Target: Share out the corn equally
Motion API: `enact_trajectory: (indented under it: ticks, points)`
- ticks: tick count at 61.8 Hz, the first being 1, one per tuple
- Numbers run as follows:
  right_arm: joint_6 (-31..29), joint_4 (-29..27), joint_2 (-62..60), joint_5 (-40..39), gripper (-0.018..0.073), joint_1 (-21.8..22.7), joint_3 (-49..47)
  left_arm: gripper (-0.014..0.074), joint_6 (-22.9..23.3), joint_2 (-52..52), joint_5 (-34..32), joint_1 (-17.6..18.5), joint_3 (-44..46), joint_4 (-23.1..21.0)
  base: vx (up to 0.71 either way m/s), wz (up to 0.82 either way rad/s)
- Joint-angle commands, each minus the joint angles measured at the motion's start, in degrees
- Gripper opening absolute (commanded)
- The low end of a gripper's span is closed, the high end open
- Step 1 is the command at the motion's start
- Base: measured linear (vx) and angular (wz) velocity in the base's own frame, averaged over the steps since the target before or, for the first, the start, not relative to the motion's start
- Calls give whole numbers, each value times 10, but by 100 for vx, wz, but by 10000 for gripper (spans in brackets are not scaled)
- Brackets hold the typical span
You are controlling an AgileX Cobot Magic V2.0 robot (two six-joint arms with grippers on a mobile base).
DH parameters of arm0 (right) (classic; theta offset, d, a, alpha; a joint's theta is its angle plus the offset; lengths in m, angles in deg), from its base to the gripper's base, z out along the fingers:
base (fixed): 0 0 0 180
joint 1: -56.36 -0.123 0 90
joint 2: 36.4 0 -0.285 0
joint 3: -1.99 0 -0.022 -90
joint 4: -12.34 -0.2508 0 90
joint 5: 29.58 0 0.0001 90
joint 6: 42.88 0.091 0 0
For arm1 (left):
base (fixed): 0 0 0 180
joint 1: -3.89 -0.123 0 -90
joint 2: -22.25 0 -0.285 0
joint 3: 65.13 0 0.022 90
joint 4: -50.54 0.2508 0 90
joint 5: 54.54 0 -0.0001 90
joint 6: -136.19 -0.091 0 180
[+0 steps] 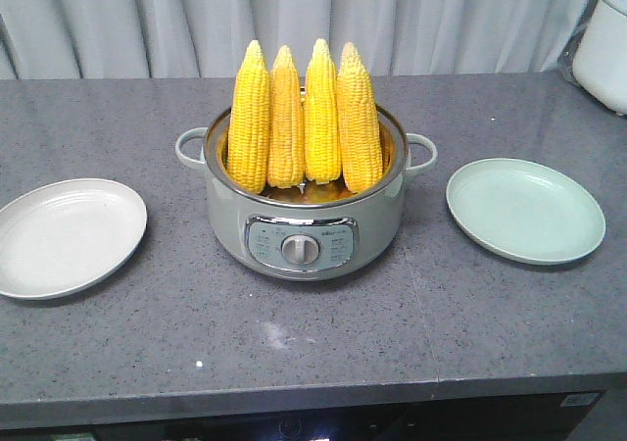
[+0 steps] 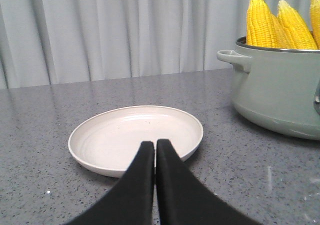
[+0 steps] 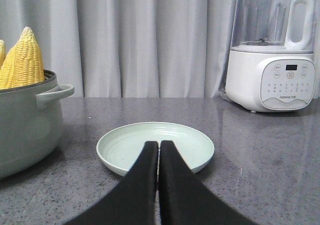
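Several yellow cobs of corn stand upright, tips up, in a grey-green electric pot at the middle of the counter. A white plate lies to its left, a pale green plate to its right; both hold nothing. My left gripper is shut and empty, low in front of the white plate, with the corn off to its right. My right gripper is shut and empty in front of the green plate, with the corn off to its left. Neither gripper shows in the front view.
A white blender stands at the back right of the counter, seen as a white appliance in the front view. A grey curtain hangs behind. The pot has side handles and a front dial. The counter's front edge runs close below.
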Motion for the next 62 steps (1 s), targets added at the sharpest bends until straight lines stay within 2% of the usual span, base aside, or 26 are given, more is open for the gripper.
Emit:
enact_trajectory:
  ticks: [1,62]
  points:
    - [-4,6,-4,-42,-4,3,5,-7,1,9,-44,-1,-2,-1,4,-1]
    - [-4,6,-4,-42,-4,3,5,-7,1,9,-44,-1,-2,-1,2,0]
